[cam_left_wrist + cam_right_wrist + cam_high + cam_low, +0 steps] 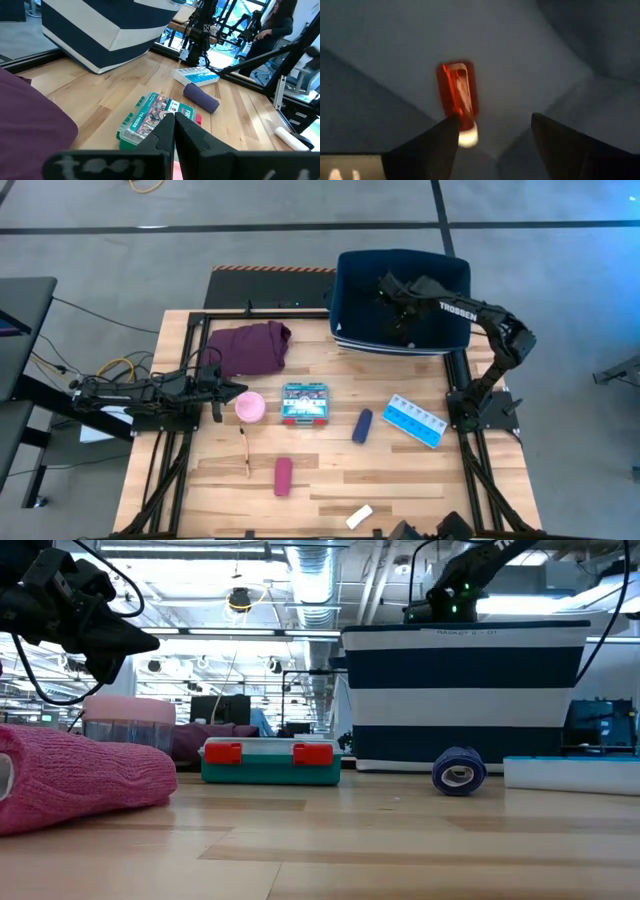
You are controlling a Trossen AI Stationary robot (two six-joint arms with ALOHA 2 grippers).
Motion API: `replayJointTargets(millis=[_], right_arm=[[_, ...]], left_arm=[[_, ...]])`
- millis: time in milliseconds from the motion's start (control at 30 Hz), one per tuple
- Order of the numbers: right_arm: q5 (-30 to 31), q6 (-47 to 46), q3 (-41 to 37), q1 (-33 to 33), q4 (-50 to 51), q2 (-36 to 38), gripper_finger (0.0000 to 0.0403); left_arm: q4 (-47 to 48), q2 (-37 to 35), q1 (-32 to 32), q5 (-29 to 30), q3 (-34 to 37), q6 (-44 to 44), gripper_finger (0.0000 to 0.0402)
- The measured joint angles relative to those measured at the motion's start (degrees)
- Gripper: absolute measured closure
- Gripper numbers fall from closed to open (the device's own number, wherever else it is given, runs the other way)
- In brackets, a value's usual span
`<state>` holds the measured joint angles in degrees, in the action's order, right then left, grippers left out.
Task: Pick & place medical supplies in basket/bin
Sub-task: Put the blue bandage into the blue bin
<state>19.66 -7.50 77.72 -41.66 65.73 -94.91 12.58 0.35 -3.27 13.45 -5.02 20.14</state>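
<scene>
Two dark arms are working over a pale wooden bench [330, 480]. Big navy fabric bin w/ white stripes [405, 305] is sitting at the far right corner; right hand [397, 308] is hanging inside it, fingers spread, w/ a red vial w/ white end [458, 102] lying loose on the bin floor just beyond them, not pinched. Maroon cloth [250, 347] is lying far left of the bin. Left hand [226, 392] is held still well above the bench at the left edge, fingers pressed together, holding nothing, tips just beside a pink round roll [250, 406]. Next to that: teal box w/ red clasps [305, 404], then navy roll [362, 425], then blue-white pill organizer [415, 420] near the right edge. Maroon roll [283, 476] is lying nearer the front, thin stick [245, 452] beside it, white packet [359, 516] at the front edge.
</scene>
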Motion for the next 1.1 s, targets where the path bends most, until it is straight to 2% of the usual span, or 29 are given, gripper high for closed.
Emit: replayJointTargets(millis=[200,400,600,733,900,1100], right_arm=[[0.14,-1.23,14.38,3.28,14.76,0.73,0.0176],[4.57,-4.11,31.29,10.04,20.95,1.66,0.0184],[2.51,-10.76,43.98,21.07,23.11,1.73,0.0184],[-0.15,-16.65,45.38,30.97,24.36,1.73,0.0184],[-0.09,-20.87,41.39,44.45,24.33,1.39,0.0184],[4.71,-29.87,31.77,58.88,24.35,0.87,0.0186]], left_arm=[[0.0,-0.01,0.0,0.0,0.0,0.0,0.0401],[0.0,-0.01,0.0,0.0,0.02,0.0,0.0401],[0.0,-0.01,-0.01,0.01,0.0,0.0,0.0401],[0.0,-0.01,0.0,0.0,0.0,0.0,0.0401],[0.0,0.01,-0.02,0.0,0.02,0.0,0.0401],[0.0,0.01,0.0,0.0,0.0,0.0,0.0401]])
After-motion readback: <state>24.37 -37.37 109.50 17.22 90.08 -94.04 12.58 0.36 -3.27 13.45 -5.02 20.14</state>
